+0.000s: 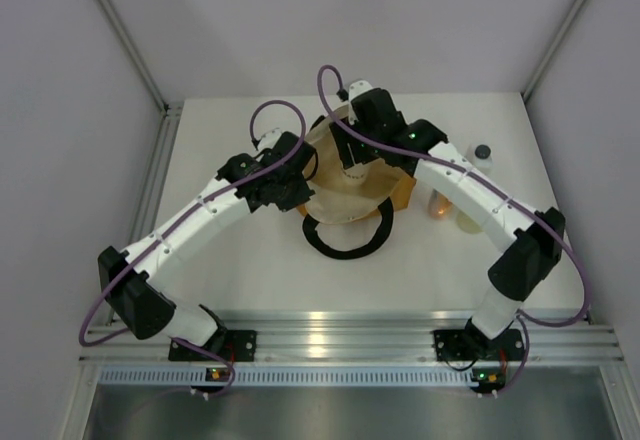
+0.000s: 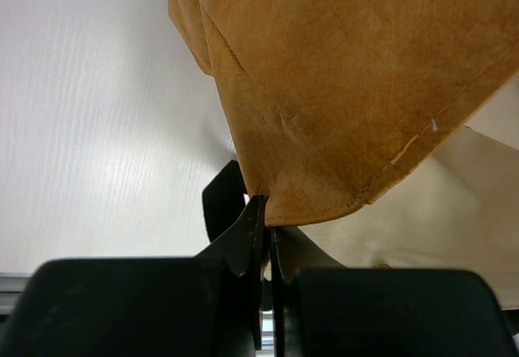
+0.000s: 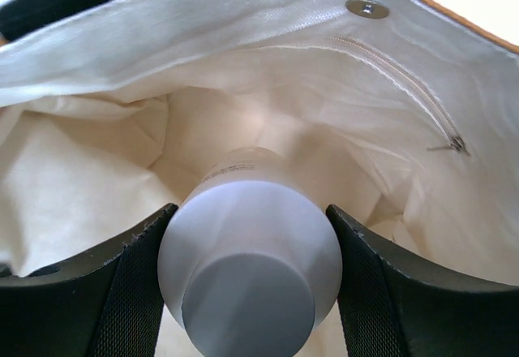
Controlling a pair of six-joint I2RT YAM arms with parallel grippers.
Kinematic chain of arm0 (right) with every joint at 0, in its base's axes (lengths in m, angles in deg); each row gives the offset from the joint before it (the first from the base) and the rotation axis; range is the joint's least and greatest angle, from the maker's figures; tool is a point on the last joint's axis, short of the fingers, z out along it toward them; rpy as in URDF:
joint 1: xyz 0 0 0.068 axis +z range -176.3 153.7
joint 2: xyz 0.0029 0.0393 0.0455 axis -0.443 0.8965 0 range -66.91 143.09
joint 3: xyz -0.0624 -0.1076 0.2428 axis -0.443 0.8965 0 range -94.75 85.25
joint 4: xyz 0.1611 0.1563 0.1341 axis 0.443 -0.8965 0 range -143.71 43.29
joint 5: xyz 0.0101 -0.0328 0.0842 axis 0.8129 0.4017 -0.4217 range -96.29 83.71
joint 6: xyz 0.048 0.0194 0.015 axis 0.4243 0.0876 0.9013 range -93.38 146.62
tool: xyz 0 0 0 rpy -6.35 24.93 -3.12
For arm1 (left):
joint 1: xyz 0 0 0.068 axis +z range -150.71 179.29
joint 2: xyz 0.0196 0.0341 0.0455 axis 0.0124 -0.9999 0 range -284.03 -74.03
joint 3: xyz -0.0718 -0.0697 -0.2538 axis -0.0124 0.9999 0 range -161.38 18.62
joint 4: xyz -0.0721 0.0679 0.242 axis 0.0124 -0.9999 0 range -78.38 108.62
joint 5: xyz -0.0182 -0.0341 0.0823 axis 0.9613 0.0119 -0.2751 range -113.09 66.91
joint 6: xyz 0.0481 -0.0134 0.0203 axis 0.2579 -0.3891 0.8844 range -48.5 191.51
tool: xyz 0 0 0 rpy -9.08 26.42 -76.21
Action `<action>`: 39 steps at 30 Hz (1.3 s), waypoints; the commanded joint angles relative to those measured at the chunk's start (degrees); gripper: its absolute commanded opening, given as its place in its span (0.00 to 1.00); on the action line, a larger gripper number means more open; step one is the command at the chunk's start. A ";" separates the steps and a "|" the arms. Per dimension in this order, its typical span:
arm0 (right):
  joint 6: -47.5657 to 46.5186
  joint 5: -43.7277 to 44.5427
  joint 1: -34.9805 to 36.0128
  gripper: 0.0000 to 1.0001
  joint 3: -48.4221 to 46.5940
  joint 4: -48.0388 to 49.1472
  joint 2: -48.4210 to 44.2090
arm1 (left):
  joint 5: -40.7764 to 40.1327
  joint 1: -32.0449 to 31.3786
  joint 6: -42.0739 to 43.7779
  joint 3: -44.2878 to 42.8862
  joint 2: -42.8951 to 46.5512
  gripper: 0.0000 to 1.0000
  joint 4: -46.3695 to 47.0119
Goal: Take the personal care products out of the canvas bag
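Between the fingers of the right end effector [image 3: 250, 215], down inside the canvas bag [image 3: 81, 162], the short cream cylinder [image 3: 247, 276] is sitting clamped, with both pads pressing on its sides just below the rounded top.

Judgement: the cylinder is looking light, rigid and smooth-walled, so slip is the main risk. Gripping across the straight barrel rather than the domed cap is giving the surer hold. The bag is soft and is folding in around the end effector, so the lining may drag on the lift.

The left end effector [image 2: 264, 219] is pinching shut on a hemmed edge of the tan canvas.

The right wrist view is showing the grasp, 1 snap [image 3: 366, 8] and a zip [image 3: 405, 89] ahead of the fingers; the top view is hiding these under the wrist. Only the top view is showing 3 products standing on the desk [image 1: 250, 270], outboard of the right end effector and apart from the bag: the clear bottle with black cap [image 1: 481, 155], the orange bottle [image 1: 438, 203] and the yellow-green bottle [image 1: 468, 218], the last 2 partly behind the forearm.
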 commanded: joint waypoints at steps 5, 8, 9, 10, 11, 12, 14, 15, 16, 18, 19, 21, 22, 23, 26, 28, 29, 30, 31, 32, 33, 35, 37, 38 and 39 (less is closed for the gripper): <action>0.33 -0.08 2.42 0.00 -10.65 -4.62 -7.73 | -0.26 -0.17 -0.90 -0.89 -0.51 0.00 0.57; 0.25 -0.69 2.78 0.00 -13.90 -7.51 -8.00 | -0.08 -0.17 -0.81 -1.42 -0.78 0.00 0.66; 0.25 -0.95 2.86 0.00 -14.79 -9.09 -8.09 | -0.08 -0.17 -0.72 -1.50 -0.78 0.00 0.57; 0.33 -1.13 2.95 0.00 -15.67 -9.89 -8.09 | -0.17 -0.17 -0.72 -1.68 -0.87 0.00 0.57; 0.16 -1.13 3.04 0.00 -17.24 -11.55 -8.26 | -0.25 -0.17 -0.72 -1.77 -0.69 0.00 0.57; 0.16 -1.22 3.04 0.00 -18.13 -12.35 -8.52 | -0.34 -0.17 -0.81 -1.94 -0.69 0.00 0.57; 0.33 -1.57 3.13 0.00 -19.71 -13.75 -9.49 | -0.43 -0.17 -0.81 -2.03 -0.52 0.01 0.66; 0.42 -1.57 3.13 0.00 -20.15 -15.15 -9.84 | -0.43 -0.17 -0.72 -2.12 -0.52 0.05 0.57; 0.42 -1.57 3.13 0.00 -20.94 -16.04 -10.28 | -0.34 -0.17 -0.55 -2.30 -0.60 0.08 0.57; 0.42 -1.22 3.13 0.00 -21.47 -18.68 -11.51 | -0.17 -0.17 -0.29 -2.38 -0.52 0.14 0.66; 0.60 -1.05 3.04 0.00 -21.56 -19.38 -11.95 | -0.17 -0.17 -0.28 -2.47 -0.52 0.21 0.57; 1.39 -0.78 3.13 0.00 -21.56 -20.96 -13.71 | -0.25 -0.17 -0.29 -2.56 -0.08 0.30 0.66; 1.82 -0.69 3.04 0.00 -21.56 -21.40 -14.41 | -0.34 -0.17 -0.37 -2.65 0.01 0.41 0.66; 2.44 -0.52 3.04 0.00 -21.65 -22.02 -15.81 | -0.52 -0.17 -0.20 -2.65 0.27 0.46 0.57; 3.23 0.18 3.04 0.00 -21.65 -23.42 -18.45 | -0.69 -0.17 -0.02 -3.00 0.54 0.72 0.57; 3.32 1.50 2.95 0.00 -21.22 -24.39 -19.51 | -0.78 -0.25 0.07 -3.09 0.63 0.82 0.57; 3.41 1.85 3.04 0.00 -21.12 -25.53 -20.56 | -0.78 -0.17 0.15 -3.26 0.63 0.88 0.66; 3.50 2.29 2.87 0.00 -20.86 -26.06 -21.09 | -0.87 -0.17 0.33 -3.35 0.71 0.91 0.66; 3.93 3.51 2.78 0.00 -20.08 -26.41 -21.70 | -0.87 -0.17 0.42 -3.53 0.63 0.94 0.57; 4.02 3.87 2.69 0.00 -19.46 -26.77 -23.10 | -0.96 -0.17 0.85 -3.79 0.80 0.96 0.57; 4.37 4.40 2.69 0.00 -18.93 -26.86 -23.90 | -1.13 -0.17 1.12 -4.31 0.89 0.98 0.57; 4.99 6.33 2.51 0.00 -16.12 -26.95 -26.44 | -1.31 -0.17 2.26 -5.19 1.07 0.98 0.57; 5.60 8.26 2.51 0.00 -12.45 -26.95 -28.81 | -2.01 -0.17 3.49 -7.21 1.50 0.98 0.57; 5.96 9.05 2.51 0.00 -11.29 -26.95 -29.70 | -2.62 -0.17 4.97 -7.91 1.77 0.98 0.57; 6.13 9.67 2.51 0.00 -10.06 -26.86 -30.40 | -3.24 -0.17 5.69 -8.53 2.12 0.98 0.57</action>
